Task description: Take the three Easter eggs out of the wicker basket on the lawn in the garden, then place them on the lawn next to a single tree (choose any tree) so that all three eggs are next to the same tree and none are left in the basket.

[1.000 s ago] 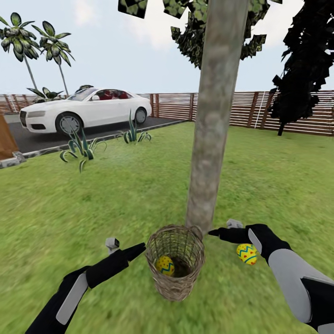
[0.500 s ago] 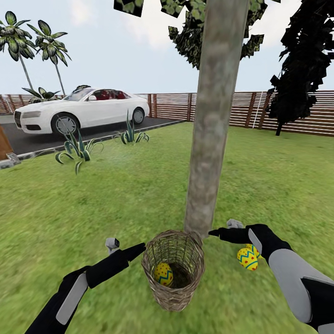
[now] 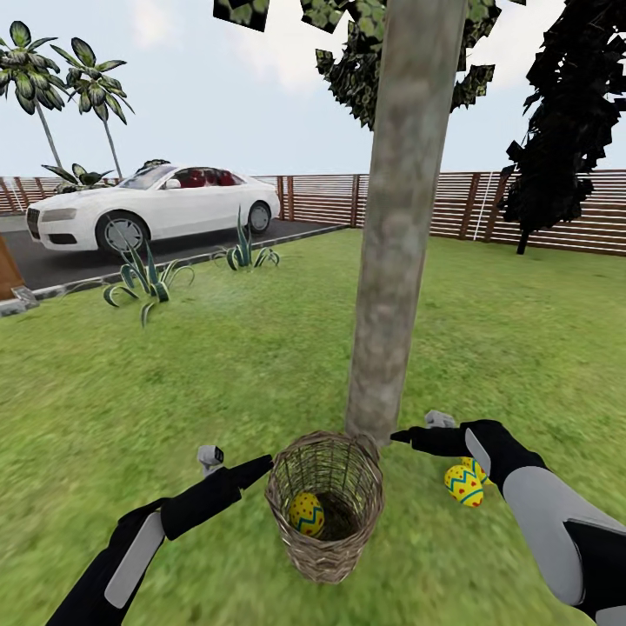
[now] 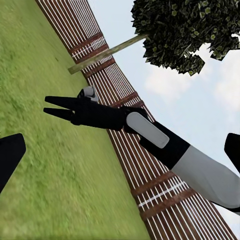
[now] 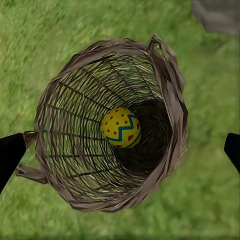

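At the foot of the tree [image 3: 382,330], the wicker basket [image 3: 323,509] stands on the lawn [image 3: 217,374] with one egg [image 3: 306,513] inside. Two more eggs [image 3: 464,484] lie beside the trunk. The left gripper [image 3: 261,468] and the right gripper [image 3: 398,436] flank the basket, jaws wide open and empty.

The left wrist view shows the right gripper [image 4: 54,106] extended over the lawn [image 4: 55,170], its two dark fingers spread apart with an open gap at the tips and nothing between them. The right arm [image 4: 170,150] behind it is black with grey-white panels. A slatted wooden fence [image 4: 145,172] borders the grass. In front of it stands a thin-trunked tree [image 4: 185,30] with blocky dark foliage against a cloudy sky.
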Available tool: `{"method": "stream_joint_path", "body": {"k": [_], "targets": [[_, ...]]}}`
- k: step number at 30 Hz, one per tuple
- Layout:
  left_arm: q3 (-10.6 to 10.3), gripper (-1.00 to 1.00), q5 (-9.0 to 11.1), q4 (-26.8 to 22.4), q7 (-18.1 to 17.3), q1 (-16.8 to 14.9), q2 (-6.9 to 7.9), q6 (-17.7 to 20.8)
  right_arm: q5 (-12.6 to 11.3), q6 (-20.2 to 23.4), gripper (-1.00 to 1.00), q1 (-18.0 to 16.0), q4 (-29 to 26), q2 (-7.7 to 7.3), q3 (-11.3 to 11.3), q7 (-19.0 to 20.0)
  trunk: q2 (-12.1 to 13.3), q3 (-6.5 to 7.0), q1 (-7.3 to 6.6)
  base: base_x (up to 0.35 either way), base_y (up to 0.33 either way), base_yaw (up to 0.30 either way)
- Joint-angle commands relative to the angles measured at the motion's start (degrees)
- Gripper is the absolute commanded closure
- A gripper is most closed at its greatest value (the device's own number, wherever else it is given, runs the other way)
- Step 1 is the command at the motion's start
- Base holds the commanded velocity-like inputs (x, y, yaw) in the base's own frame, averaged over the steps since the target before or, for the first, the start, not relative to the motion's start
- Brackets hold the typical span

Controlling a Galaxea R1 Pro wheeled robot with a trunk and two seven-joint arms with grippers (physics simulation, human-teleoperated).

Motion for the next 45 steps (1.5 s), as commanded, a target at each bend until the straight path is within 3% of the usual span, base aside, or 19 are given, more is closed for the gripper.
{"method": "stream_joint_path", "body": {"k": [1, 8, 20, 27, 34, 35, 37, 38, 39, 41, 44, 45], "targets": [[-0.1, -1.00, 0.5, 0.0, 0.1, 0.0, 0.06, 0.4, 0.4, 0.4, -1.00, 0.0, -0.1, 0.04, -0.4, 0.3, 0.0, -0.06, -0.01, 0.046, 0.000, 0.000], [-0.1, -1.00, 0.5, 0.2, 0.1, 0.0, 0.00, 0.4, 0.4, 0.4, -1.00, 0.0, -0.1, 0.05, -0.5, 0.2, 0.0, -0.06, -0.01, 0.232, 0.000, 0.000], [-0.1, -1.00, 0.2, 0.3, 0.1, 0.0, 0.01, 0.4, 0.5, 0.3, -1.00, 0.0, 0.1, 0.26, -0.3, 0.1, 0.0, -0.06, -0.01, 0.019, 0.000, 0.000], [0.0, -1.00, 0.4, -0.1, 0.1, 0.0, 0.26, 0.5, 1.0, -0.4, -1.00, 0.2, 0.7, 2.90, -0.2, -0.4, 0.0, -0.06, -0.01, 0.070, 0.042, 0.000], [0.4, -1.00, 0.3, 0.4, 0.2, 0.0, 0.44, 0.5, 1.2, -2.9, -1.00, 0.3, 1.0, 4.38, -0.1, -1.1, 0.0, -0.06, -0.01, 0.188, 0.142, 0.000], [1.2, -1.00, 0.4, 0.2, 0.2, 0.0, 0.51, 0.5, 1.2, -2.9, -1.00, 0.4, 1.2, 5.64, -0.1, -2.8, 0.0, -0.06, -0.01, 0.033, 0.025, 0.000], [2.6, -1.00, 0.4, 0.1, 0.2, -0.2, 0.47, 0.5, 1.2, -2.9, -1.00, 0.4, 1.3, 6.75, -0.1, -5.1, 0.0, -0.06, -0.01, 0.022, 0.017, 0.000], [6.8, -1.00, 0.6, -0.5, 0.2, -0.6, 0.36, 0.6, 1.2, -2.6, -1.00, 0.4, 1.6, 9.36, 0.0, -11.7, 0.0, -0.06, -0.01, 0.004, 0.003, 0.000], [8.2, -1.00, 0.6, -0.8, 0.2, -0.6, 0.37, 0.7, 1.2, -2.4, -1.00, 0.4, 1.6, 10.04, 0.0, -13.8, 0.0, -0.06, -0.01, 0.003, 0.002, 0.000], [11.4, -1.00, 0.6, -1.3, 0.2, -0.7, 0.46, 0.8, 1.2, -1.9, -1.00, 0.4, 1.7, 11.09, 0.1, -17.9, 0.0, -0.06, -0.01, 0.001, 0.001, 0.000], [13.5, -1.00, 0.7, -2.4, 0.2, -1.2, 0.42, 0.8, 1.2, -1.6, -1.00, 0.4, 1.8, 11.39, 1.1, -19.5, 0.0, -0.06, -0.01, 0.000, 0.000, 0.000], [15.0, -1.00, 0.9, -3.8, 0.2, -1.6, 0.31, 0.7, 1.1, -1.0, -1.00, 0.4, 1.8, 11.47, 2.6, -20.4, 0.0, -0.06, -0.01, 0.000, 0.000, 0.000]]}}
